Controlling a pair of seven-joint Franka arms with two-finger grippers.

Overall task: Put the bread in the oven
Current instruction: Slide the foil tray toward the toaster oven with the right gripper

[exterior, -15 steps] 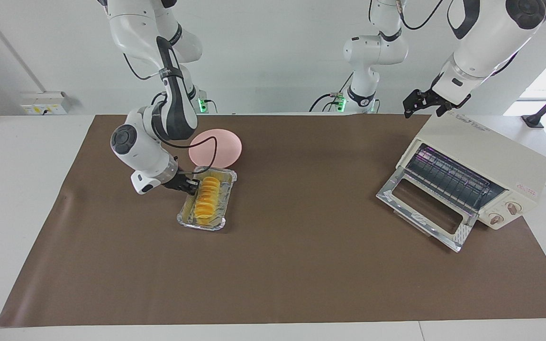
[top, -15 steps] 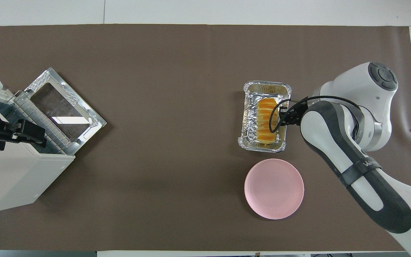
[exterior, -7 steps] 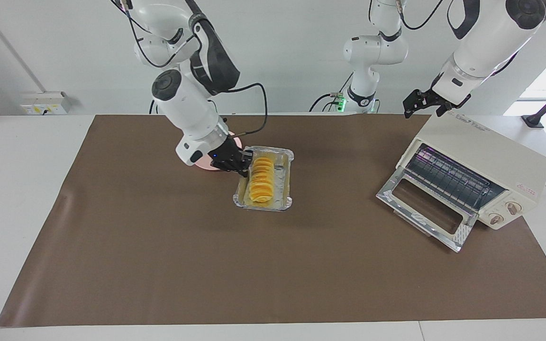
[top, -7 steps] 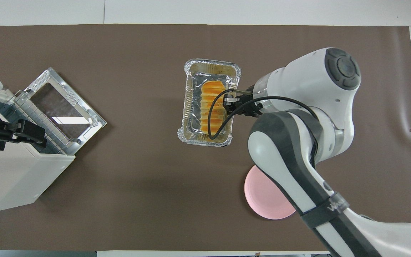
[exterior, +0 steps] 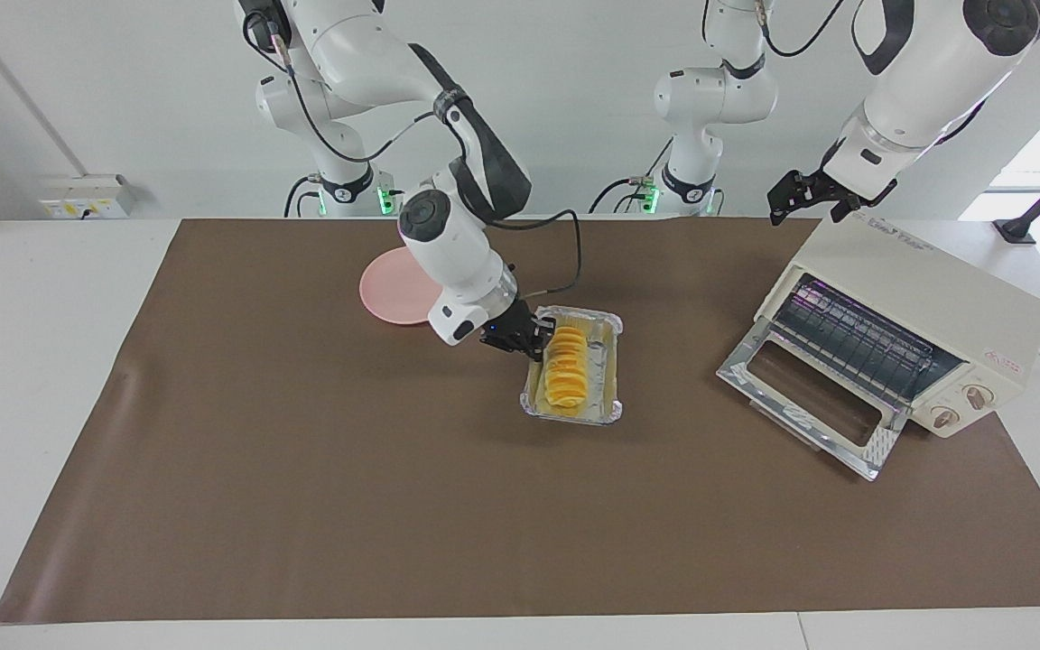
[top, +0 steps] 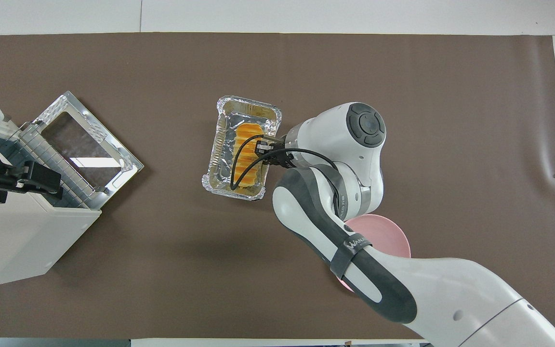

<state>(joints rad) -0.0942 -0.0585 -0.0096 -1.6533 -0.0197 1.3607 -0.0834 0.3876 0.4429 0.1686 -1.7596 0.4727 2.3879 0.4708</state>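
- Left tool hangs over the top of the oven at the left arm's end of the desk and waits; it is open.
- Nearest the robots among the loose things, a pink plate lies flat and plays no part.
- Farther out, the right tool is closed on the long rim of a foil tray, on the side toward the right arm's end.
- The tray is held clear of the desk.
- The bread lies inside this tray, about mid-desk and well apart from the oven.
- Its long axis runs with the tray's, roughly away from the robots, with the farther end leaning a little toward the right arm's end. Its ridges run across that line.
- Judging by this, the step in hand is bringing tray and bread nearer the oven; the loaf is not yet in.
- The oven door is folded down, with the wire rack bare above it.
- The mouth faces slantwise, away from the robots and toward the right arm's end.
- The next move probably calls for lowering the tray onto the desk about where it is and letting go. Putting it in the oven later likely needs a turn so the tray squares with the slanted mouth, and enough height to clear the lowered door.
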